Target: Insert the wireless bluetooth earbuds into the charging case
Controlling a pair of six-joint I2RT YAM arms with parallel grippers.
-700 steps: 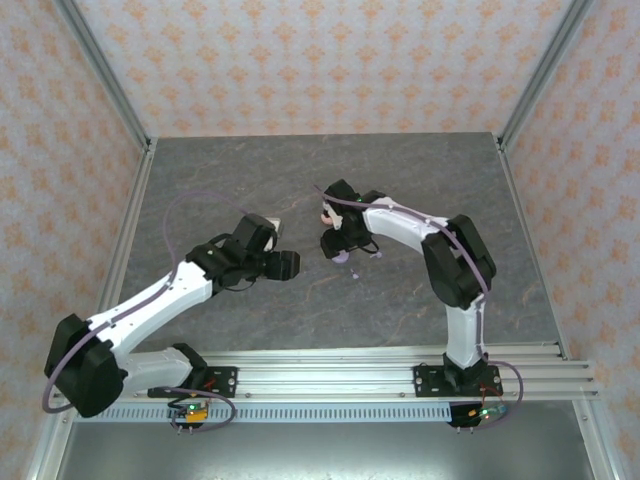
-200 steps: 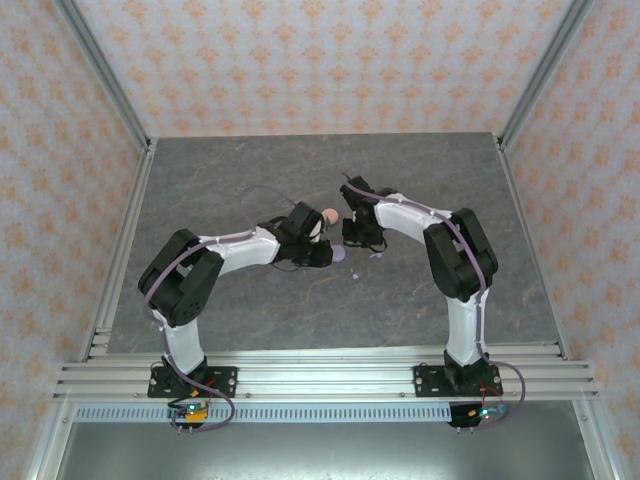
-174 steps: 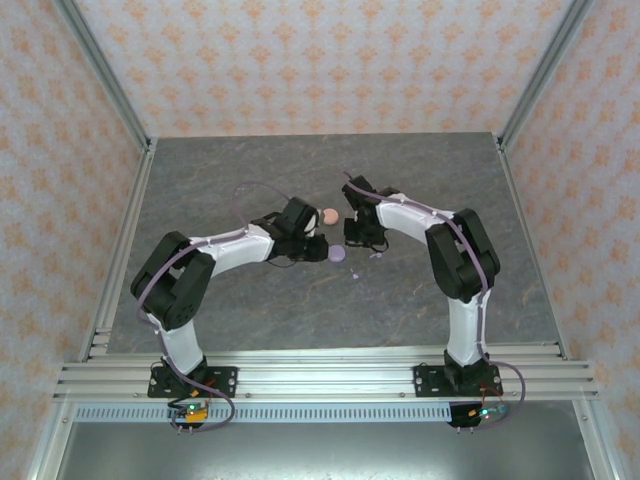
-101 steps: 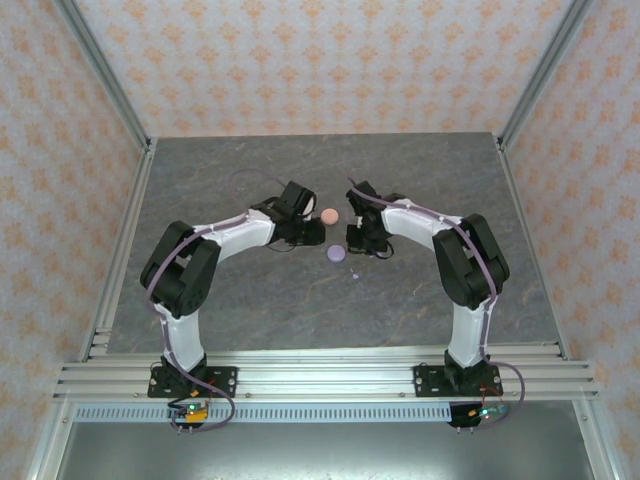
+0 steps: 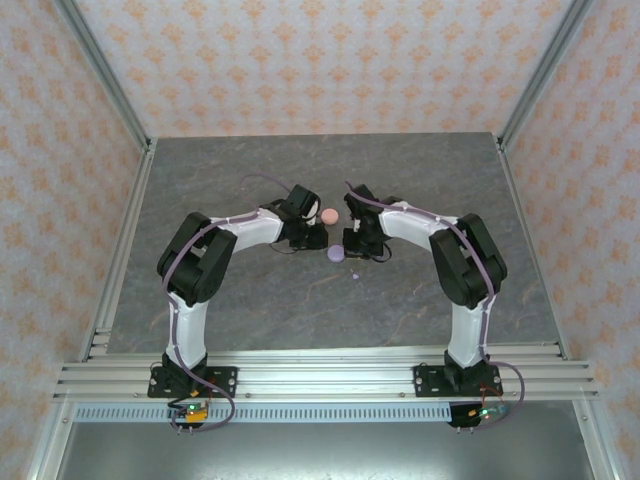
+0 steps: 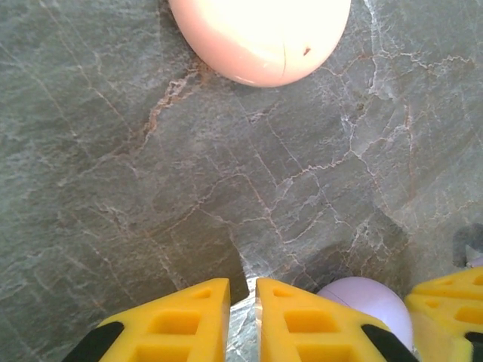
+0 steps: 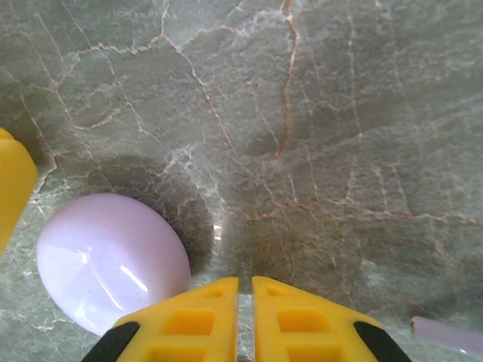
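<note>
I have my left gripper (image 6: 243,290) and right gripper (image 7: 245,285) nearly shut, empty, flanking the lavender case (image 7: 113,260) between them, probably to steady it.

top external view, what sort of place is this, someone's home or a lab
Probably a staged robot test cell, not a home: a marble-look tabletop boxed in by wallpapered panels on aluminium posts, with the left arm and right arm bolted to a rail.

the top edge cuts the pink disc (image 6: 260,38); left jaws hide part of the lavender disc (image 6: 371,300).
</note>
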